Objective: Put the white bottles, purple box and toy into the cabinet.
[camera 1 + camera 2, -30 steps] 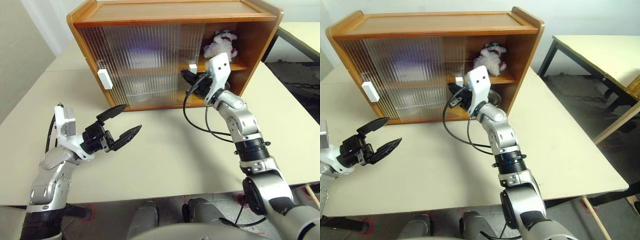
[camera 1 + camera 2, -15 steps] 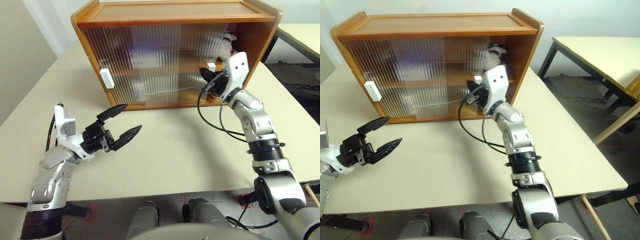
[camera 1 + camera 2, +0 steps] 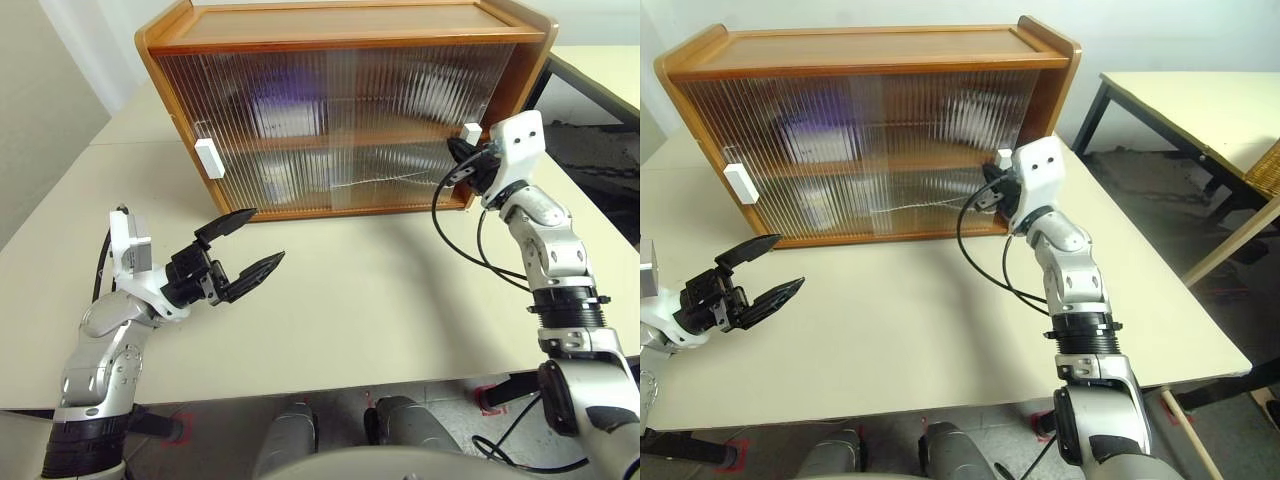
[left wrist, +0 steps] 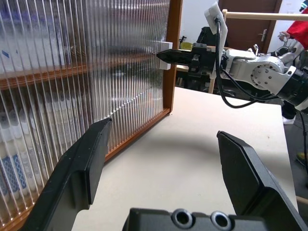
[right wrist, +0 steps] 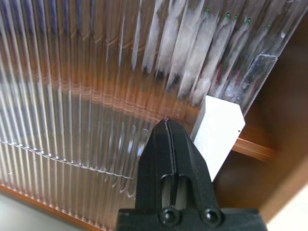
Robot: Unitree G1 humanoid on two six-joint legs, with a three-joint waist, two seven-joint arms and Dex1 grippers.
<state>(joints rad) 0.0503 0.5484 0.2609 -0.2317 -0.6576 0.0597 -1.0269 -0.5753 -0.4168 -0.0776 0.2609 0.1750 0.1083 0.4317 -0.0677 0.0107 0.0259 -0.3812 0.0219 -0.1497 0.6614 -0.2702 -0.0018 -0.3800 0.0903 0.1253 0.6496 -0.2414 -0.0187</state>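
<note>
The right gripper (image 3: 462, 157) is pressing its clenched fingers (image 5: 169, 144) against the door handle (image 3: 472, 133), tips just at the handle's 9 o'clock side in the right wrist view; it is grasping nothing. Closed fingers make a stiff blunt pusher, which is probably why they are being kept together: the handle needs a sideways shove, not a pinch. The sliding door (image 3: 400, 120) is sitting almost at the cabinet's (image 3: 340, 25) right post, with only a narrow strip of dark interior open at the handle's 3 o'clock.

Behind the ribbed panel, the toy (image 5: 192, 72) is showing as a pale blur with red and green flecks, at about 12 o'clock from the fingertips, so it is lying inside on the upper shelf. A purple smudge, likely the box (image 3: 285, 105), is showing through the left half of the front at 10 o'clock from the gripper in the head view. Pale printed shapes (image 4: 12, 159) are showing behind the panel on the lower shelf; they may be the bottles, but that cannot be told for sure.

The left gripper (image 3: 245, 250) is hovering over the table (image 3: 380, 310) at 7 o'clock from the cabinet, its fingers spread wide and empty, kept well apart from the door's path. The job looks nearly finished, with just the last bit of the door to close.
</note>
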